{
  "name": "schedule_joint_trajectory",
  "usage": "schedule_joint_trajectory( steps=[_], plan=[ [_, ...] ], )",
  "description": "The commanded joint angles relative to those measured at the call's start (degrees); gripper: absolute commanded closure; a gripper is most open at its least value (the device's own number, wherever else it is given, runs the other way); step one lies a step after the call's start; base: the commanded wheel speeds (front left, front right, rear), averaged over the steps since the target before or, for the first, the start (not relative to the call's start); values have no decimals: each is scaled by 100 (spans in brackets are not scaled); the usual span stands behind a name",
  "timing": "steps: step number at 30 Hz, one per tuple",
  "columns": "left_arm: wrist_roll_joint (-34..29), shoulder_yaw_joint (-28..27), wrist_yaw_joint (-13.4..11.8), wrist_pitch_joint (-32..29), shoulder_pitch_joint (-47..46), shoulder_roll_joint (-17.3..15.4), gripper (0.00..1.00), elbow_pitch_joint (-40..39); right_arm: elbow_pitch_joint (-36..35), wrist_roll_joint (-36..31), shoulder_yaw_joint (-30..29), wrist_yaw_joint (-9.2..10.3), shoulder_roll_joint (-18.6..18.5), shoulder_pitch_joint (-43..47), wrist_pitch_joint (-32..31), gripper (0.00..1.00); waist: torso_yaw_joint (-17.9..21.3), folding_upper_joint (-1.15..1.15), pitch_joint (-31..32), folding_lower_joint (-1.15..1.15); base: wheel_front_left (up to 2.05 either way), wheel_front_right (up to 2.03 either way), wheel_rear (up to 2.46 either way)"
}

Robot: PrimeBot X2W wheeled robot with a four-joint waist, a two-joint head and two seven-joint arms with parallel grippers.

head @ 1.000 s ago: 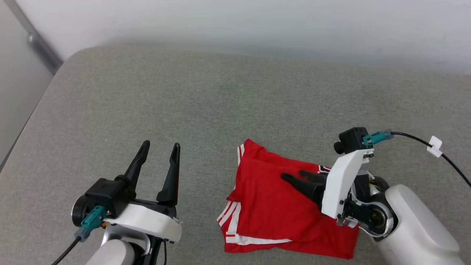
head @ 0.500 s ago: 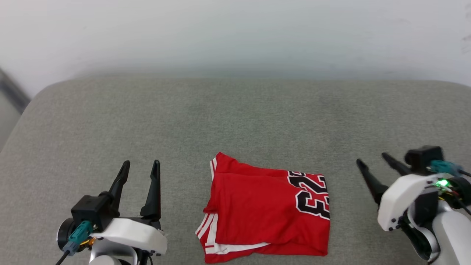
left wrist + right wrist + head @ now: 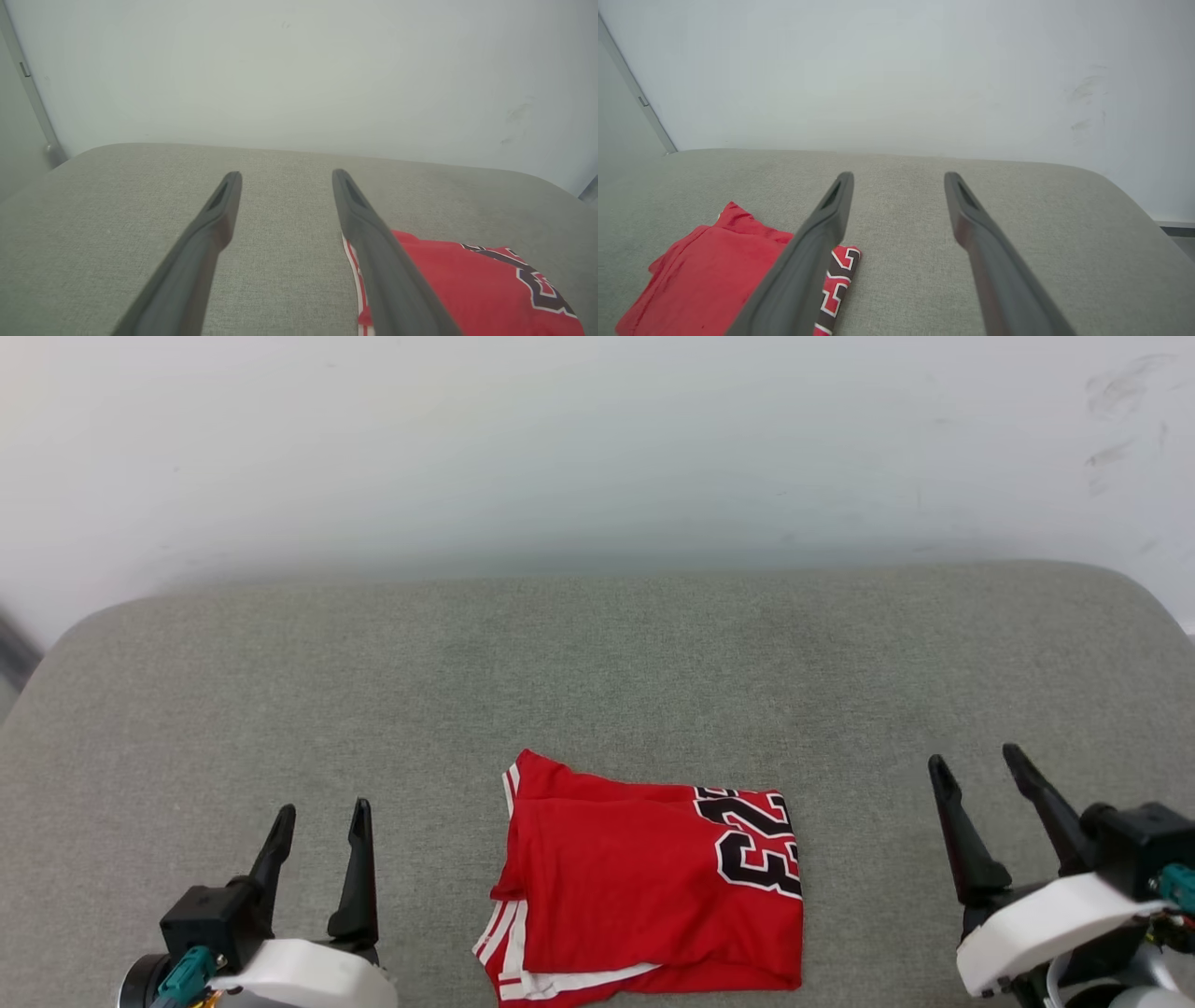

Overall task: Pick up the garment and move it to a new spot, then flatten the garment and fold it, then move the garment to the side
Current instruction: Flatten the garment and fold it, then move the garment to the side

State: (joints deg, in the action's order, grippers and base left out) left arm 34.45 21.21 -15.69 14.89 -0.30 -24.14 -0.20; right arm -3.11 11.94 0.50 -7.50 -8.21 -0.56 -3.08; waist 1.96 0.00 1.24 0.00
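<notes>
The garment (image 3: 635,891) lies folded into a red rectangle near the front middle of the grey cushion, with striped trim on its left edge and black-and-white lettering on its right. My left gripper (image 3: 320,812) is open at the lower left, well apart from the garment. At the lower right my right gripper (image 3: 976,761) is also open and holds nothing. The left wrist view has the garment (image 3: 467,289) just right of the left gripper (image 3: 285,175). In the right wrist view the garment (image 3: 700,275) lies left of the right gripper (image 3: 899,176).
The grey padded surface (image 3: 597,672) has rounded corners and ends at a pale wall (image 3: 597,448) behind. A dark strip (image 3: 14,653) runs down at the far left beyond the cushion's edge. Bare cushion stretches behind and to both sides of the garment.
The right gripper has lifted off the garment and drawn back to the lower right. The camera has turned, so the whole picture shifted. The garment stays folded.
</notes>
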Motion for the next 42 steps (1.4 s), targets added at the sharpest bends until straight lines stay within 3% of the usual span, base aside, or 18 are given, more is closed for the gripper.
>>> schedule_joint_trajectory(
  steps=[1, 12, 23, 27, 36, 42],
  plan=[
    [-15, -34, 6, 32, 98, 16, 0, 46, -111, -64, -15, 2, 44, 132, -9, 0, 8, 0, 22, 0, 0, 0, 0],
    [-76, -202, 119, 41, 239, 98, 0, 192, -662, -150, -35, 2, 321, 437, -191, 0, 32, 0, 20, 0, 0, 0, 0],
    [-166, -334, 228, 41, 179, 248, 0, 234, -654, 2, -217, 2, 413, 469, -483, 0, -2, 0, -18, 0, 0, 0, 0],
    [-210, -423, 257, 39, 143, 282, 0, 237, -326, 588, -580, 2, 440, 439, -1083, 0, -31, 0, -58, 0, 0, 0, 0],
    [-410, -553, 370, 36, -66, 517, 0, 73, 941, 1921, -1157, 2, -20, 34, -2967, 0, -385, 0, -397, 0, 0, 0, 0],
    [-543, -578, 520, 36, -358, 695, 0, 77, 1784, 2946, -1284, 1, 108, -444, -3627, 0, -743, 0, -793, 0, 0, 0, 0]
  ],
)
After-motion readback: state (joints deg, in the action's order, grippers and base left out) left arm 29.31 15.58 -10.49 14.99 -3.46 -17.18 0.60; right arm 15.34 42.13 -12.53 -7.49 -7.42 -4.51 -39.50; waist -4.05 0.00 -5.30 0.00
